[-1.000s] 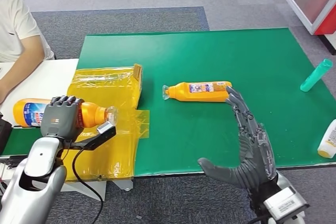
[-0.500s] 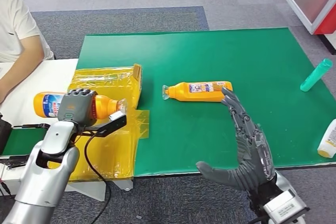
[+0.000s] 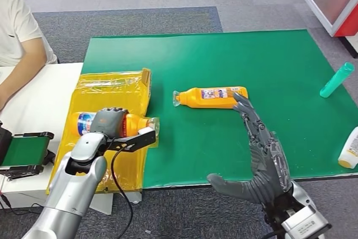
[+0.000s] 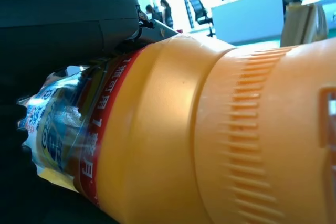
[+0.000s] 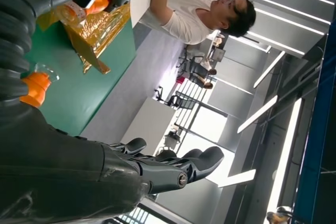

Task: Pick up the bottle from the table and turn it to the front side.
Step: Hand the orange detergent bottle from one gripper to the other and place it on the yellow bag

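While my left hand (image 3: 111, 120) wraps around an orange bottle (image 3: 135, 123) lying sideways over the yellow plastic bag (image 3: 126, 90) | my right hand (image 3: 264, 155) is spread wide, holding nothing; its fingertips (image 3: 239, 99) sit just beside the base of a second orange bottle (image 3: 211, 97) lying on the green mat (image 3: 253, 60) ahead of it

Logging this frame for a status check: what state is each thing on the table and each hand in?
Left hand: grips an orange bottle.
Held bottle: on its side over the yellow bag.
Right hand: open, fingers spread.
Second orange bottle: lying flat on the green mat.
Teal bottle: standing upright.
White bottle: lying at the mat's edge.
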{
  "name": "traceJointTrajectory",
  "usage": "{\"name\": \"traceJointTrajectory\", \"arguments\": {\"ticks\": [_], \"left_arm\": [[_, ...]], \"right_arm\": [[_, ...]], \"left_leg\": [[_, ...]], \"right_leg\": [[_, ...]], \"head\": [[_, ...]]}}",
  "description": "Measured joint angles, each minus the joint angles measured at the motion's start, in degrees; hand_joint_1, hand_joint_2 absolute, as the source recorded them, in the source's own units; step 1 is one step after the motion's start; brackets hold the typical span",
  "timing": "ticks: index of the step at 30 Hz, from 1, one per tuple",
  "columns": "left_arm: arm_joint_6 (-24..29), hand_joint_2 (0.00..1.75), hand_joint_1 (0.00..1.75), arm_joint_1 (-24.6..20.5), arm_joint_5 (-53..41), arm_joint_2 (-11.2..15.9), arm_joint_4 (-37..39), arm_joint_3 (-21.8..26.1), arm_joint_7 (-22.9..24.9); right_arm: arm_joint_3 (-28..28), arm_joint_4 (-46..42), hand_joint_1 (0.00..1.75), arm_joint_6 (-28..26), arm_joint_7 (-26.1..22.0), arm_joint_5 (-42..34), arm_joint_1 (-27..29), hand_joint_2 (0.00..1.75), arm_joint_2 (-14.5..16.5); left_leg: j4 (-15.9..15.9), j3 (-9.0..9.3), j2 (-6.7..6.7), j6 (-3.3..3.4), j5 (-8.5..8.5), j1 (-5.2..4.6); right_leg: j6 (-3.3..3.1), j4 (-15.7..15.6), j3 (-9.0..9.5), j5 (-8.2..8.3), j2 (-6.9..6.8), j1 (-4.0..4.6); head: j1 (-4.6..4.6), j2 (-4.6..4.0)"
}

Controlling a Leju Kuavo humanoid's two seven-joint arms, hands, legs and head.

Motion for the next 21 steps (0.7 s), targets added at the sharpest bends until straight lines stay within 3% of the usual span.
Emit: {"name": "traceJointTrajectory", "arguments": {"ticks": [9,13,21], "left_arm": [[-2.22,1.75,1.75,-1.07,2.66,-2.11,6.45,1.39,-1.29],[-2.17,1.75,0.04,-1.64,2.98,-2.15,7.61,1.97,-1.35],[-1.54,1.75,0.00,-1.68,2.93,-2.52,7.79,2.47,-0.62]], "right_arm": [[-0.09,0.92,0.00,-0.16,-1.09,-0.85,-0.61,1.75,-0.35],[-0.18,0.92,0.00,-0.20,-1.13,-0.89,-0.60,1.75,-0.56],[-0.35,0.92,0.00,-0.22,-1.00,-0.52,-0.57,1.75,-0.61]], "left_leg": [[0.00,0.01,0.00,0.00,0.00,0.00],[0.00,0.01,0.00,0.00,0.00,0.00],[0.00,0.01,0.00,0.00,0.01,0.00]], "right_leg": [[0.00,0.00,0.00,0.00,0.00,0.00],[0.00,0.00,0.00,0.00,0.00,0.00],[0.00,0.01,0.01,0.01,0.00,0.00]], "head": [[-0.01,0.00],[0.01,0.00],[0.01,0.00]]}}
